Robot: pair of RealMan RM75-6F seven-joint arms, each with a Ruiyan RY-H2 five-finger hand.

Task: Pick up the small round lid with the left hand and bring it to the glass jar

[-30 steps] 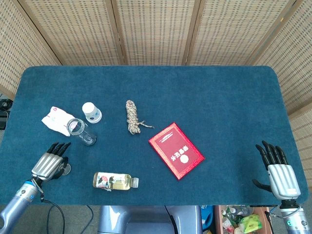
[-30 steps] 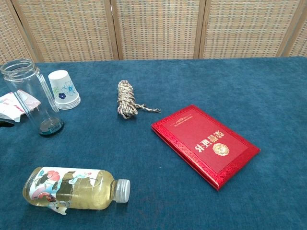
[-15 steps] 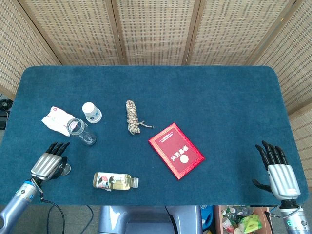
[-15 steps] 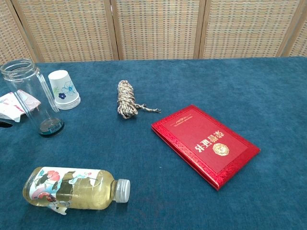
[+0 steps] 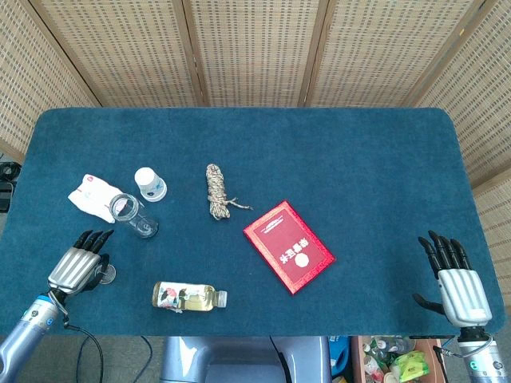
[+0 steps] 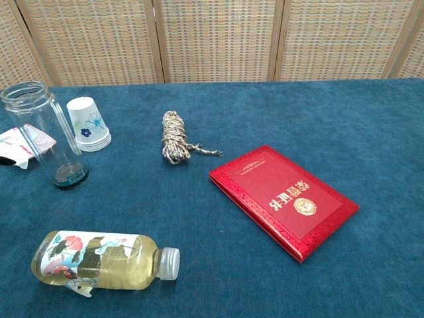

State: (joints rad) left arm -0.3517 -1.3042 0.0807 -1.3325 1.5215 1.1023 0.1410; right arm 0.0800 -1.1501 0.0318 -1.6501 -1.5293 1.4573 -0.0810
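In the head view the small round lid lies on the blue cloth near the front left edge. My left hand rests flat just to its left, fingers stretched toward the back, its thumb side touching or overlapping the lid; it holds nothing. The empty glass jar stands open-mouthed a short way behind and to the right of that hand, and rises tall at the left of the chest view. My right hand sits at the front right corner, fingers apart and empty.
A paper cup stack and a white packet flank the jar. A bottle of yellow drink lies on its side right of the lid. A rope bundle and a red book occupy the middle.
My left hand has slid slightly left and toward the back; the lid stays where it was. The right hand has not moved.
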